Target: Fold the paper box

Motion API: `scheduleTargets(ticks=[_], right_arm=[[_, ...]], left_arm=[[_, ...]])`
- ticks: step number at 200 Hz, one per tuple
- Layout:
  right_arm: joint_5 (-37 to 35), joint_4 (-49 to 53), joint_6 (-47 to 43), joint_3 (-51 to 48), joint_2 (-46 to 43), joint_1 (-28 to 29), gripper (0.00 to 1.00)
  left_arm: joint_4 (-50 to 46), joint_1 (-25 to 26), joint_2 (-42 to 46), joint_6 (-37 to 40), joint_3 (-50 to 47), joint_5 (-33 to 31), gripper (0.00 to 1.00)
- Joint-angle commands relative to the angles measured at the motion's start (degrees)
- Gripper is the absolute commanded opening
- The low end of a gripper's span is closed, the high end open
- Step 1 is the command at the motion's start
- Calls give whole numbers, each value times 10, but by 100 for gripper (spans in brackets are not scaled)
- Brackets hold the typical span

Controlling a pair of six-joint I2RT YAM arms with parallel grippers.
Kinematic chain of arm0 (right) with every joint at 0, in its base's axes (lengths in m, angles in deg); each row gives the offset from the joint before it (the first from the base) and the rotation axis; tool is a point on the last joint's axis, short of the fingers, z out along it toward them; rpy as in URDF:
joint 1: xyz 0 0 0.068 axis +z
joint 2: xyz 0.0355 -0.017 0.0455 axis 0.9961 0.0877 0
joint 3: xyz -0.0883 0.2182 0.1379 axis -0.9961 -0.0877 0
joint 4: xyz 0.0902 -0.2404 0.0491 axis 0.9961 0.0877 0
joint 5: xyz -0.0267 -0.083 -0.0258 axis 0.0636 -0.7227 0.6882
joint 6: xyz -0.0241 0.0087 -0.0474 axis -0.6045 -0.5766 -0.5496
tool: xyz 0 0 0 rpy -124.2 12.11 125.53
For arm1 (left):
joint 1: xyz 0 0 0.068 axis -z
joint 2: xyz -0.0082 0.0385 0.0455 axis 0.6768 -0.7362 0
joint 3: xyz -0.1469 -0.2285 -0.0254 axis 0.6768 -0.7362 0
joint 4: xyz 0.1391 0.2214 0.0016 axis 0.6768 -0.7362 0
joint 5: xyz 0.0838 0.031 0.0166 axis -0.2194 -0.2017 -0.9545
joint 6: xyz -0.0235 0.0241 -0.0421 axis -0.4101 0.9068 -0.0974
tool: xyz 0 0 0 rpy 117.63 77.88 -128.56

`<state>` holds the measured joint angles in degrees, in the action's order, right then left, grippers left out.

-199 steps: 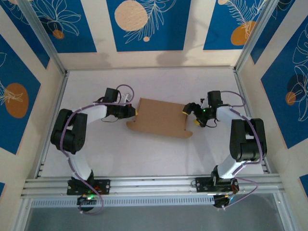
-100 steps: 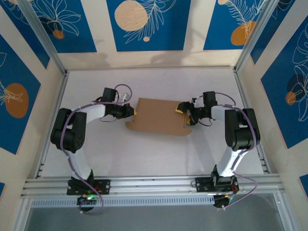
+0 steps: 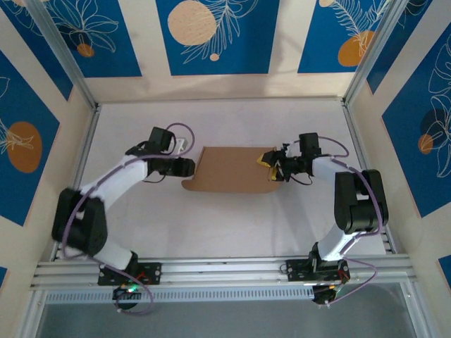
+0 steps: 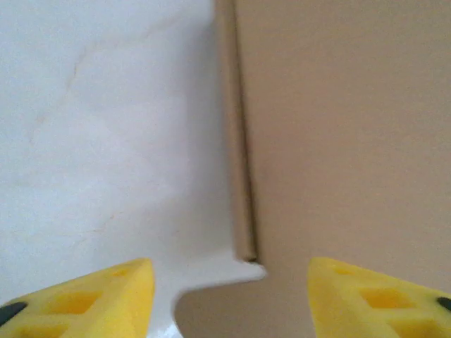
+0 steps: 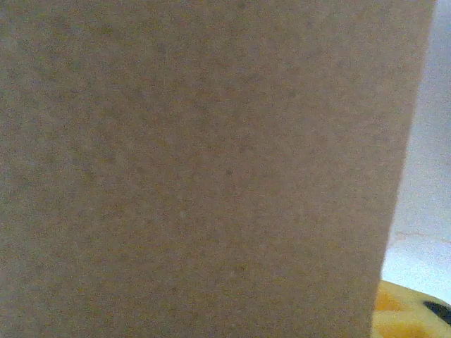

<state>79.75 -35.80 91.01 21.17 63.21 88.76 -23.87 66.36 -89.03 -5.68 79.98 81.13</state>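
Yellow fingers (image 4: 106, 299) of the left gripper (image 3: 189, 167) stand well apart, released, with the paper box (image 3: 229, 169) showing its left edge just ahead between them. At the box's right edge sits the right gripper (image 3: 271, 163); whether it clasps the cardboard cannot be told. The box lies mid-way across the white table (image 3: 211, 225). Beyond stand blue panels (image 3: 232, 42) with orange discs.

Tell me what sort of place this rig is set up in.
Probably a robot test cell in a lab rather than a home or shop. A white table is boxed in by printed blue-and-orange wall panels. An aluminium rail carries the left arm and right arm, which work on a paper box.
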Motion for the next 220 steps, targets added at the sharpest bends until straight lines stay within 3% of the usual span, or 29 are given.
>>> scheduleTargets(ticks=[1, 11, 15, 43, 61, 119, 145, 184, 201, 220], right_arm=[[40, 30, 47, -1, -24, -1, 37], [47, 33, 55, -3, -30, -1, 37], [50, 34, 59, -4, -33, -1, 38], [75, 17, 91, -14, -51, 0, 39], [93, 4, 111, -18, -62, 3, 40], [118, -17, 159, -25, -99, 15, 42], [133, -48, 191, -39, -105, 15, 42], [150, -107, 253, -54, -110, 14, 42], [151, -123, 275, -57, -114, 11, 42], [153, -162, 313, -63, -120, 5, 41]], left_arm=[[-7, 72, 83, 107, 18, -146, 75], [-27, 101, 100, 163, 31, -141, 97], [-26, 112, 109, 192, 25, -130, 100], [90, 227, 190, 369, -71, -212, 100], [137, 281, 191, 461, -103, -273, 100], [298, 365, 115, 648, -148, -424, 100], [546, 394, 63, 799, -197, -539, 94], [903, 412, -40, 997, -236, -599, 84], [1021, 419, -84, 1058, -231, -613, 89], [1084, 434, -118, 1084, -215, -636, 96]])
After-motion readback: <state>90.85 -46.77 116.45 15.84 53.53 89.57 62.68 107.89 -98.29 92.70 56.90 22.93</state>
